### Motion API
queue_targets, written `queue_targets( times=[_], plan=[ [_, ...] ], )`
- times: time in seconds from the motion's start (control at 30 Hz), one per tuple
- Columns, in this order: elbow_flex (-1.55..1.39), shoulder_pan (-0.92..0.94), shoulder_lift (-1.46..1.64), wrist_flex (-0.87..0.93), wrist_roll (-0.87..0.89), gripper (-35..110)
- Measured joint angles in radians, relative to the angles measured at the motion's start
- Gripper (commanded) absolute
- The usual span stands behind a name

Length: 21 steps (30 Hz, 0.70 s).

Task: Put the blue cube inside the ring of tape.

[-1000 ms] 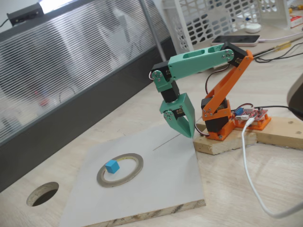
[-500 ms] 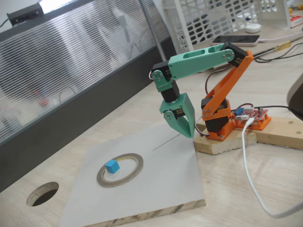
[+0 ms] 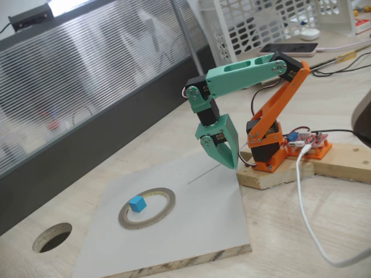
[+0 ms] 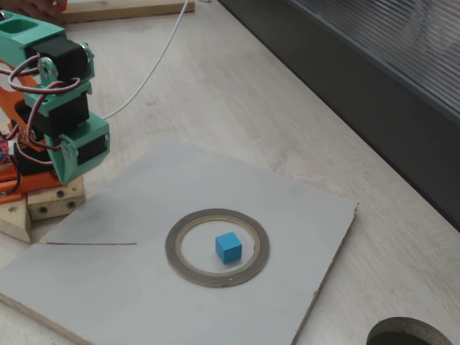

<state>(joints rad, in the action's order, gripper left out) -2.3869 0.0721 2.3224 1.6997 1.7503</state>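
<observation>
The blue cube (image 3: 137,203) (image 4: 228,247) rests flat on the grey board inside the ring of tape (image 3: 171,200) (image 4: 215,280), a little off its centre and not touching the band. My green gripper (image 3: 231,164) (image 4: 66,178) hangs apart from both, over the board's edge closest to the orange arm base. Its jaws point down, shut with nothing between them.
The ring lies on a grey board (image 3: 203,223) (image 4: 108,287) on the wooden table. A dark round hole (image 3: 52,237) (image 4: 410,334) is cut in the tabletop beyond the board. A white cable (image 3: 304,202) runs beside the arm's wooden base block (image 3: 278,174). A white basket (image 3: 261,23) stands behind.
</observation>
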Motion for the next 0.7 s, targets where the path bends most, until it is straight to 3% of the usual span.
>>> queue_targets(
  times=[0.7],
  plan=[
    [-0.006, 0.002, 0.000, 0.000, 0.000, 1]
  ],
)
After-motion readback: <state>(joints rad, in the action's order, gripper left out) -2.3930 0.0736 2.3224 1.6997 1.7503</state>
